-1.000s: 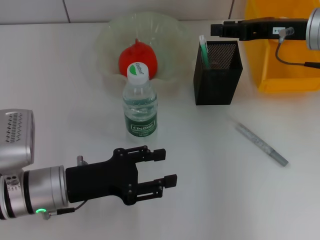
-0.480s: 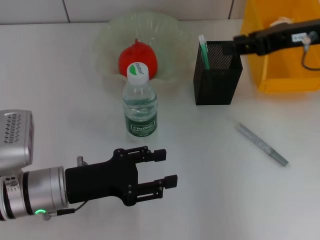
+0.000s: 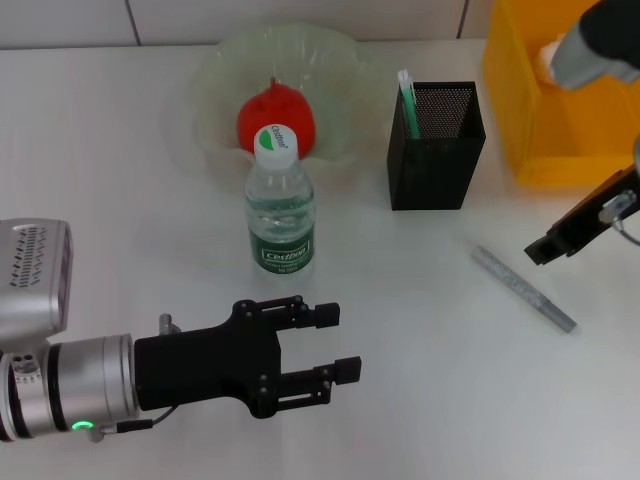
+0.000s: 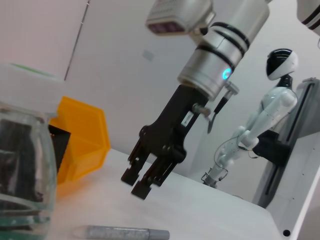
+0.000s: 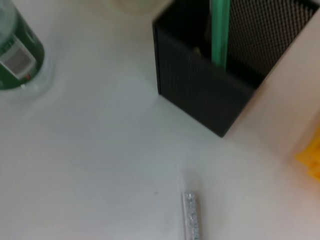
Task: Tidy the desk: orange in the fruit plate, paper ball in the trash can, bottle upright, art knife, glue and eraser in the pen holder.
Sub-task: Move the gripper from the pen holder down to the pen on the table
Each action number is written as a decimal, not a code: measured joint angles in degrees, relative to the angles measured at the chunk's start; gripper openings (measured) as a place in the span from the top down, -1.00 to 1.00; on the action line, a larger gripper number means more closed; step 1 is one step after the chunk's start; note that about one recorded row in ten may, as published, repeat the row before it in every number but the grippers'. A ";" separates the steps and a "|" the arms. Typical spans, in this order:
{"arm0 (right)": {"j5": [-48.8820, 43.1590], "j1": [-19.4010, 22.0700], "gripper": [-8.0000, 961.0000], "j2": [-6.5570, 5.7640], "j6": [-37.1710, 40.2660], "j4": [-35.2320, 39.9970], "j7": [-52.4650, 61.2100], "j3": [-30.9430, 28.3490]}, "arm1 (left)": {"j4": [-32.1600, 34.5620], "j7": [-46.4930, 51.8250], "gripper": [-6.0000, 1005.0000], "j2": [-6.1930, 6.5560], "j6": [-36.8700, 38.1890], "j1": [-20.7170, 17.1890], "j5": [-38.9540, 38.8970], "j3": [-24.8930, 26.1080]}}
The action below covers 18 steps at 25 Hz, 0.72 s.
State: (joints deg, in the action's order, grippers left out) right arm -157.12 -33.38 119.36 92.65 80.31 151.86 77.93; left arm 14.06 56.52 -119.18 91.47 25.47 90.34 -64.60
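The left gripper (image 3: 325,345) is hovering low over the near part of the white desk (image 3: 120,200), its black fingers (image 3: 322,316) spread apart and holding nothing — it is sitting in front of the bottle (image 3: 280,210), clearly apart from it. That bottle is standing upright with its white-and-green cap on, just in front of the clear fruit plate (image 3: 340,70), and the orange (image 3: 275,115) is lying inside the plate (it is looking more red than orange here). To the right of the plate the black mesh pen holder (image 3: 437,160) is standing with a green stick-like item (image 3: 407,100) poking up at its left inner corner; what else is lying inside cannot be told. The silvery art knife (image 3: 522,288) is lying flat on the desk, slanted, in front of and to the right of the pen holder, well apart from it. The right gripper (image 3: 550,248) is hanging just beside the knife's far end, near the yellow bin (image 3: 520,120) — in the left wrist view its fingers (image 4: 145,186) are showing only a narrow gap, gripping nothing, poised above the knife without touching it.
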 joint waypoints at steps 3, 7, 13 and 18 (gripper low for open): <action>-0.22 -0.26 0.04 0.00 -1.96 -1.96 1.07 2.06 | 0.00 -0.01 -0.32 0.00 0.07 0.02 -0.04 -0.38; 0.04 -1.09 0.04 0.15 -5.47 -6.04 2.03 5.50 | 0.00 -0.01 -0.32 0.00 0.34 -0.16 -0.07 -0.44; 0.89 -1.14 0.05 0.25 -7.48 -7.23 2.47 6.65 | -0.04 -0.01 -0.32 0.00 0.48 -0.43 -0.07 -0.44; 1.78 -1.27 0.05 0.26 -10.52 -9.37 3.01 6.96 | -0.43 -0.11 -0.32 0.00 0.48 -0.29 -0.08 -0.44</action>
State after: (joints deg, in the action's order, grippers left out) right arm -155.33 -34.65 119.61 82.13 70.94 154.86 84.89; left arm 13.64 56.41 -119.18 91.96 25.18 90.26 -65.04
